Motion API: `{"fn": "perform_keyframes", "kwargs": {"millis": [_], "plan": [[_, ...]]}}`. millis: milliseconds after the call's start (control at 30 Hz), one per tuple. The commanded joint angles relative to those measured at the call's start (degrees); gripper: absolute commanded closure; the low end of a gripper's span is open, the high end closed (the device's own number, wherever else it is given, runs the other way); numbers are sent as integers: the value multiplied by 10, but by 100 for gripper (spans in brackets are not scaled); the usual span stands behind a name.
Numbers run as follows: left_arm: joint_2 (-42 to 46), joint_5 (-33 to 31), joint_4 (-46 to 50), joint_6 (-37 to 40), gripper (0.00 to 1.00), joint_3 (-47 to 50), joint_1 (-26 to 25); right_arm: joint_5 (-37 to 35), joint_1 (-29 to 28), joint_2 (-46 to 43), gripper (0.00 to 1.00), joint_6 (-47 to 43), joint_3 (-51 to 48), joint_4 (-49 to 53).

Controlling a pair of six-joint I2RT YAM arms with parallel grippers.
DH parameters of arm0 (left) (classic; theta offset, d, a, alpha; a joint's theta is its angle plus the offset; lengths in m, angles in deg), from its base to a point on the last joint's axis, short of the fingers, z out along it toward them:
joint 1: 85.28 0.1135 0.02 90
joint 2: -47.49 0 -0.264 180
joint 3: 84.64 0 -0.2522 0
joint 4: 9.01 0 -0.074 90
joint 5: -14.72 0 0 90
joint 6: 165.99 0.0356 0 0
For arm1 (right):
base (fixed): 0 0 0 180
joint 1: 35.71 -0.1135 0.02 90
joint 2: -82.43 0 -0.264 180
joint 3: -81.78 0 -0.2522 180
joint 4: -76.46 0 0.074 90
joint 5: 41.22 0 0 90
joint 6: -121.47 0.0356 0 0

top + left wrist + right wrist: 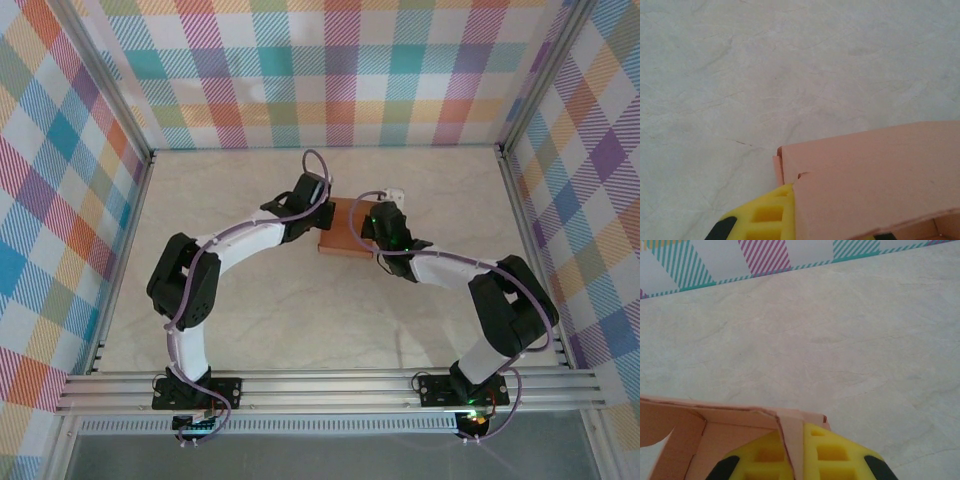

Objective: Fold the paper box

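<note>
The paper box [345, 232] is held up above the pale marbled table [300, 320] a little beyond its middle, between the 2 arms, with the plaid back wall [330, 70] well apart from it. In the top view it reads as a small salmon-orange rectangle, partly covered at both ends. The left gripper [320, 224] meets its left end and the right gripper [378, 236] its right end. In the left wrist view the jaws are closed tight: 1 yellow finger [765, 217] shows at the bottom edge, and a card panel [875, 180] runs out from it, with a narrow folded tab at the panel's near corner (the other finger is hidden behind the card). In the right wrist view the box is open toward the camera, its inner walls [715, 435] and a curved cut-out visible at the left. There 2 yellow fingers [835, 455] are pressed together on a thin upright card wall at the box's corner, holding it.
</note>
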Motion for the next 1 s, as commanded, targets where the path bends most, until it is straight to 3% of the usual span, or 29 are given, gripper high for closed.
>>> {"fn": "perform_keyframes", "kwargs": {"millis": [0, 400, 967], "plan": [[32, 10, -98, -6, 100, 39, -38, 31, -22, -17, 100, -6, -20, -73], [67, -52, -287, 24, 100, 180, -87, -3, -59, -20, 100, -52, -119, -244], [39, -71, -436, 34, 100, 290, -117, 17, -87, 29, 100, -104, -205, -414]]}}
